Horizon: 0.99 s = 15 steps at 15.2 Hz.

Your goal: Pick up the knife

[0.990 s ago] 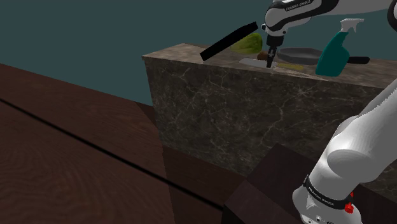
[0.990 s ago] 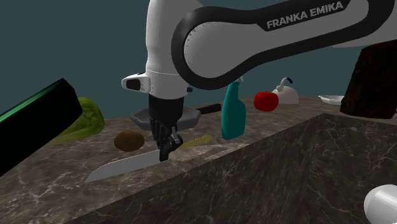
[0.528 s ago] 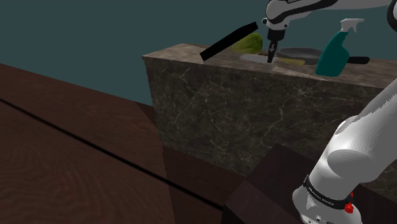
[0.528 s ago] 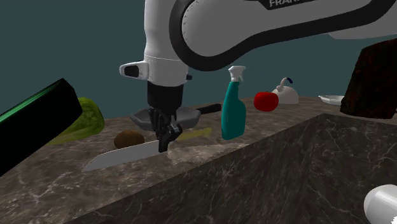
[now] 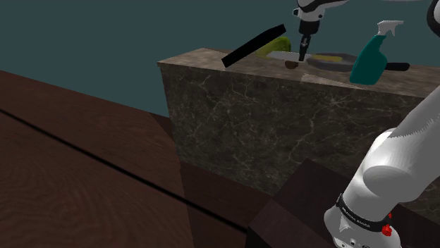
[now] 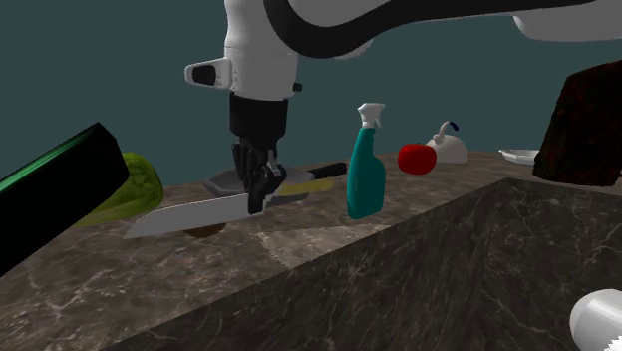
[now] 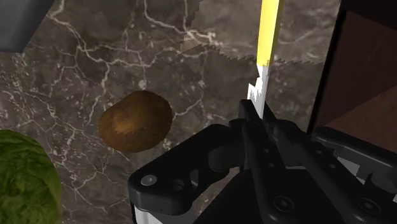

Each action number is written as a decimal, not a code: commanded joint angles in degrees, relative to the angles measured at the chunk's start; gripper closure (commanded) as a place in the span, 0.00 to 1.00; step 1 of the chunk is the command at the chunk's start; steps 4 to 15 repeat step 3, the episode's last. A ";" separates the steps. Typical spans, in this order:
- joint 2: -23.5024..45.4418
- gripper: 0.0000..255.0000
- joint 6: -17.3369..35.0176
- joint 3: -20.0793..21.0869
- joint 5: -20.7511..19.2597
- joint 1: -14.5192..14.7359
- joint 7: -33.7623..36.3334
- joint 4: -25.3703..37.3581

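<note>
In the shoulder view the arm reaches over the marble counter (image 5: 282,120). The gripper (image 5: 303,53) points straight down near the counter's front edge. The knife (image 5: 282,56) shows as a grey strip jutting from it toward that view's left, above a small brown potato (image 5: 290,65). A teal spray bottle (image 5: 370,60) and a dark pan (image 5: 331,61) stand off to the view's right, clear of the grasp.

The second exterior view shows the hold best. The fingers are closed tight on the knife's blade just ahead of the yellow handle. The pale blade sticks out sideways, roughly level and on edge. It hangs clear of the counter, with the potato partly hidden beneath it and a head of lettuce (image 6: 140,184) beyond its tip. Gripping close to the handle likely keeps the long steel from drooping, and the vertical wrist suits a straight lift away from the clutter. A black bar (image 6: 60,194) slants across that view's left, apart from the knife.

In the wrist view the black fingers (image 7: 251,127) press together round something thin. A narrow pale-yellow strip runs out from them, the knife's handle. The potato and the lettuce lie on the marble below, beside the gripper. The pickup looks essentially made.
</note>
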 commanded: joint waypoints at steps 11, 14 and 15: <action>0.52 1.00 -1.67 -0.02 0.35 0.09 -0.41 2.16; 0.52 1.00 -1.67 -0.02 0.35 0.09 -0.41 2.16; 0.52 1.00 -1.67 -0.02 0.35 0.09 -0.41 2.16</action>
